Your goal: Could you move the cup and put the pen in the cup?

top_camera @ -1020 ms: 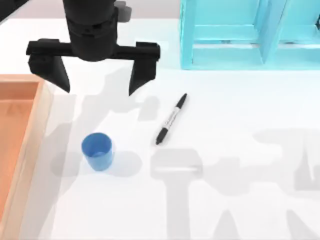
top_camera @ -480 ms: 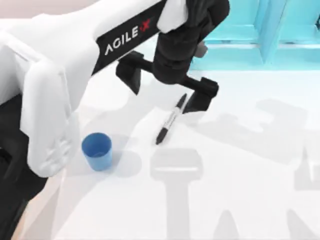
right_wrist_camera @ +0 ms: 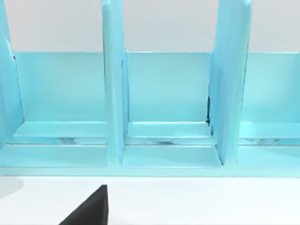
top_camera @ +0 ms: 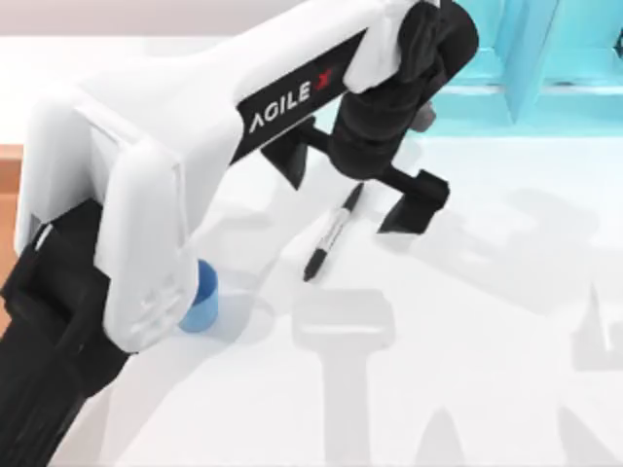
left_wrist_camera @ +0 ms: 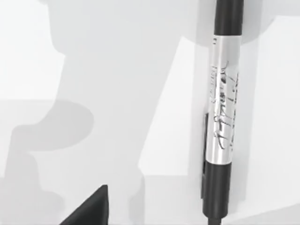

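Pen (top_camera: 331,233): slim, black ends, grey printed barrel, lying flat mid-desk (top_camera: 467,370). Your left gripper (top_camera: 355,190) hovers above it, fingers spread, astride upper end. Blue cup (top_camera: 202,304) sits left, half hidden under arm. Right fingers: can't tell.

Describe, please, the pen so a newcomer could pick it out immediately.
Start at the light blue shelf unit along the table's far edge, then look just in front, beneath the open left gripper. The slim marker pen lies flat there, black-ended, with a printed silver-white barrel.

Cup (top_camera: 202,304) mostly hidden behind the left arm, pen (left_wrist_camera: 221,117) ends cut off in the left wrist view
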